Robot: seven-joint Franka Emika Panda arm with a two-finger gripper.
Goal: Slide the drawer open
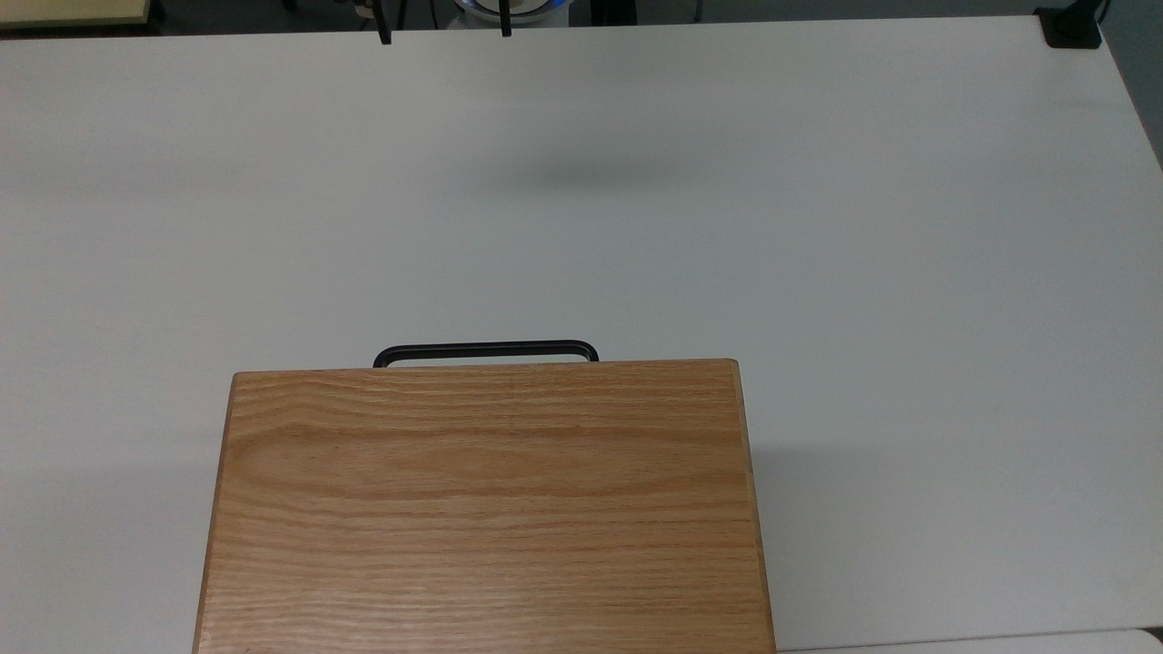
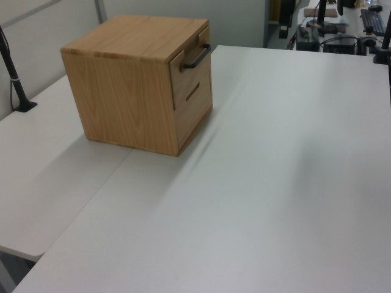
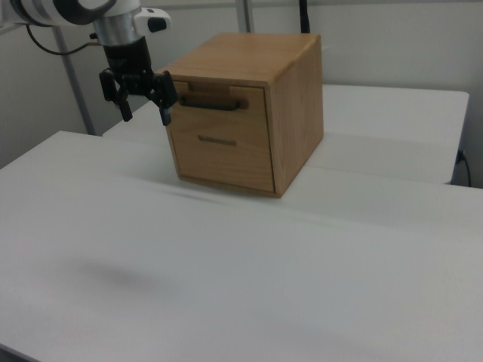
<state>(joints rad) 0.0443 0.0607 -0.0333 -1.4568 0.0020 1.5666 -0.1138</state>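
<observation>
The drawer (image 3: 219, 102) is the upper one in an oak cabinet (image 3: 290, 113); its front sits flush with the cabinet face. Its long black bar handle (image 3: 213, 104) also pokes out past the cabinet top's far edge as the handle (image 1: 486, 351), and at the handle (image 2: 197, 57). My gripper (image 3: 143, 111) hangs open above the table, at about handle height, off the cabinet's front on the right view's left. Nothing is between its fingers. In the top view my gripper (image 1: 445, 32) is at the table's far edge, well apart from the handle.
A second drawer front with a slot pull (image 3: 216, 140) sits below the top one. The white table (image 1: 818, 272) stretches wide between gripper and cabinet. A black post (image 2: 13, 76) stands at the left view's left, and a black fitting (image 1: 1072, 27) at the top view's far right corner.
</observation>
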